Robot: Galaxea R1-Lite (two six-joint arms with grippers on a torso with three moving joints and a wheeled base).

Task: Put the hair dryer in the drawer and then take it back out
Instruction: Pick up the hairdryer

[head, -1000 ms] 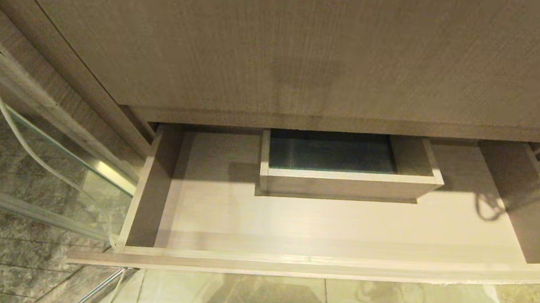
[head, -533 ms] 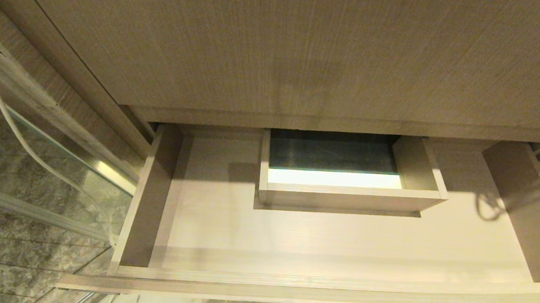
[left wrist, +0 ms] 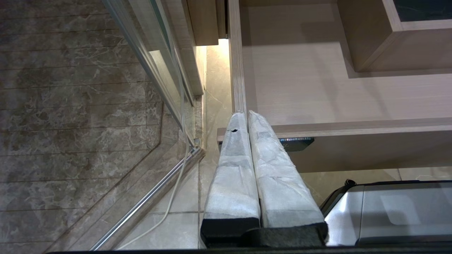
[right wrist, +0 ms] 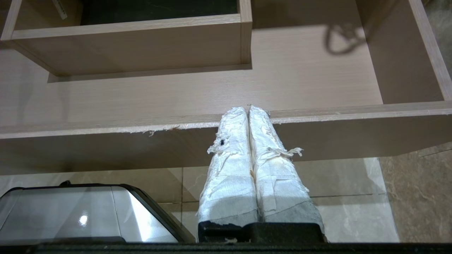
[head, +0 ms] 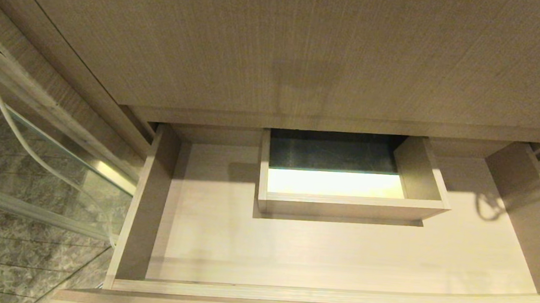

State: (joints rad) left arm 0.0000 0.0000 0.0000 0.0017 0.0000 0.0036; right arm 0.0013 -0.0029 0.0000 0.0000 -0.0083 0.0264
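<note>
The drawer [head: 316, 297] stands pulled far out beneath the tall wood panel. Its beige floor is bare around a boxed cutout [head: 347, 206]. The hair dryer is out of view in every view. Neither gripper shows in the head view. In the right wrist view my right gripper [right wrist: 248, 109] is shut, holding nothing, its taped tips at the top edge of the drawer's [right wrist: 212, 91] front. In the left wrist view my left gripper [left wrist: 246, 113] is shut and holds nothing, by the front left corner of the drawer [left wrist: 317, 95], above a small black label [left wrist: 296, 143].
A wood panel [head: 307, 48] rises above the drawer. A glass partition [head: 32, 166] with a white cord [head: 16, 131] stands at the left over marble tiles. My base [right wrist: 77, 211] sits below the drawer front. A looped shadow [head: 487, 207] falls on the drawer floor at right.
The drawer has slid further out toward me, showing more of the boxed cutout's lit floor. Its front now hides the floor tiles and the top of my base in the head view.
</note>
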